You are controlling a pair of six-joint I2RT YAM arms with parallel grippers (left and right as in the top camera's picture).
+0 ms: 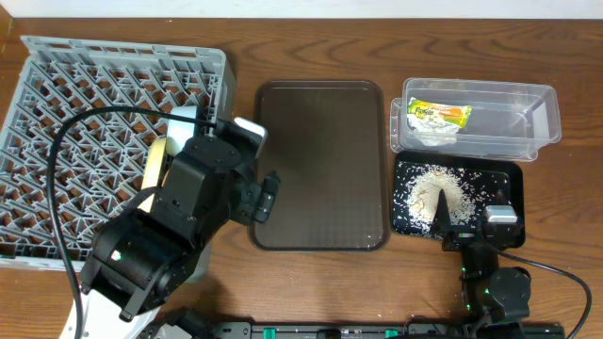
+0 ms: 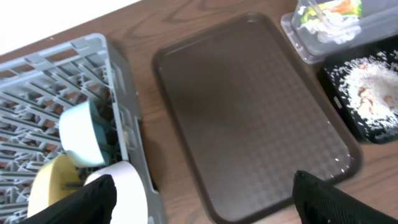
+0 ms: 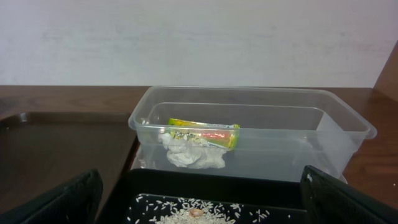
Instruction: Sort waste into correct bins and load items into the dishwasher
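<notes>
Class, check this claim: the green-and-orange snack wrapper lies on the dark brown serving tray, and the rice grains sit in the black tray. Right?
One thing is wrong. The snack wrapper lies in the clear tub, on crumpled whitish scraps, as the right wrist view shows. The rice grains do sit in the black tray.

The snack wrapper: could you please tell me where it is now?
Overhead view, right side: the snack wrapper lies inside the clear tub, next to crumpled whitish scraps, just behind the black tray holding rice.
</notes>
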